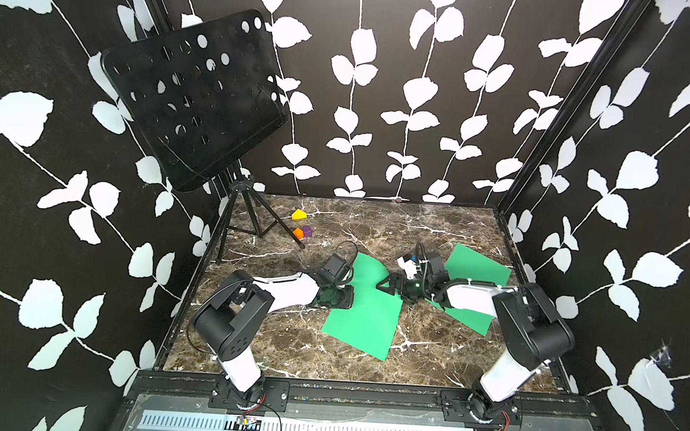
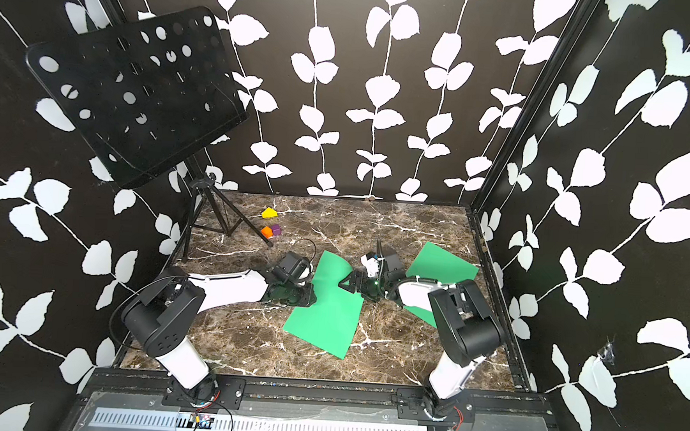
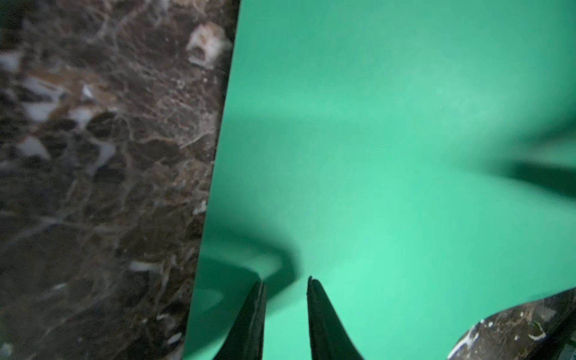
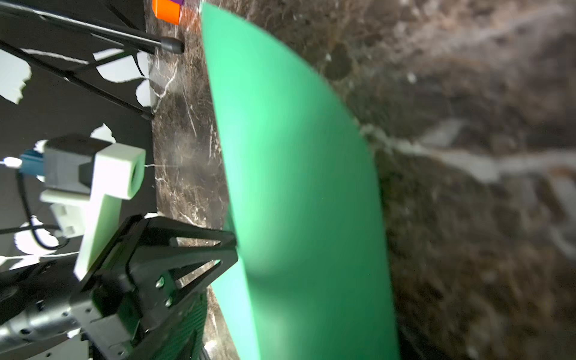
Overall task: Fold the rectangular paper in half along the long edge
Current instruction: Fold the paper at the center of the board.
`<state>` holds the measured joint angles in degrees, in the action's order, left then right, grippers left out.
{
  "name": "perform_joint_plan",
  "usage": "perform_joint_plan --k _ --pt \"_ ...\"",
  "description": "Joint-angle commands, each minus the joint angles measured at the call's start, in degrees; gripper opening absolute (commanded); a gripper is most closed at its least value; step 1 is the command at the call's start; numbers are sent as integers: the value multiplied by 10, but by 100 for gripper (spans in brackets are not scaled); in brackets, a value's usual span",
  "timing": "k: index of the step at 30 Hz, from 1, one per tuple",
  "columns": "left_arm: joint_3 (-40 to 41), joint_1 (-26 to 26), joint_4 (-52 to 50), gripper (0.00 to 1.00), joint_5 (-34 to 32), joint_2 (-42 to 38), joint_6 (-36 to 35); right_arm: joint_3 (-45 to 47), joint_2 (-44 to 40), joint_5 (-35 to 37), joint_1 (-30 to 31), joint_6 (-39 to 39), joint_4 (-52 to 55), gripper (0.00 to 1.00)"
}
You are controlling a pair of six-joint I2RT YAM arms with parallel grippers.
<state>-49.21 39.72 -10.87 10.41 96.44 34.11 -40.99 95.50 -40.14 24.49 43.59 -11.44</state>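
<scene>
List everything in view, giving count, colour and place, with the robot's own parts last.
middle paper: one, green, mid-table between the grippers, far part curving up.
second paper: one, green, table's right side, partly under the right arm.
music stand: one, black, back left corner.
yellow block: one, yellow, beside the stand's legs.
orange block: one, orange, next to the purple one.
purple block: one, purple, by the stand's front leg.
table: one, brown marble.
left gripper: one, black, over the middle paper's left edge, jaws apart.
right gripper: one, black, at that paper's right edge.
</scene>
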Motion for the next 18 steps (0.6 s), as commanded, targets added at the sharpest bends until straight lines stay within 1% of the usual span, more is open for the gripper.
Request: perform_joint_plan --k 1,6,7,9,13,16,18 --pt "27 1 -60 27 -42 49 9 27 -27 20 3 59 -57 79" --pt "26 1 -60 27 -47 53 13 62 -34 38 17 108 -109 77" --pt "26 1 -60 27 -47 54 16 66 -52 42 22 115 -121 77" --pt "26 1 -58 27 -46 55 19 69 -54 52 32 120 -123 76" --pt "25 0 -60 27 -49 57 22 102 -81 112 41 143 -140 75" --pt "26 1 -61 27 -51 59 23 126 -113 148 41 156 -146 80" --pt "25 1 -61 27 -51 59 22 135 -127 152 41 161 -147 81"
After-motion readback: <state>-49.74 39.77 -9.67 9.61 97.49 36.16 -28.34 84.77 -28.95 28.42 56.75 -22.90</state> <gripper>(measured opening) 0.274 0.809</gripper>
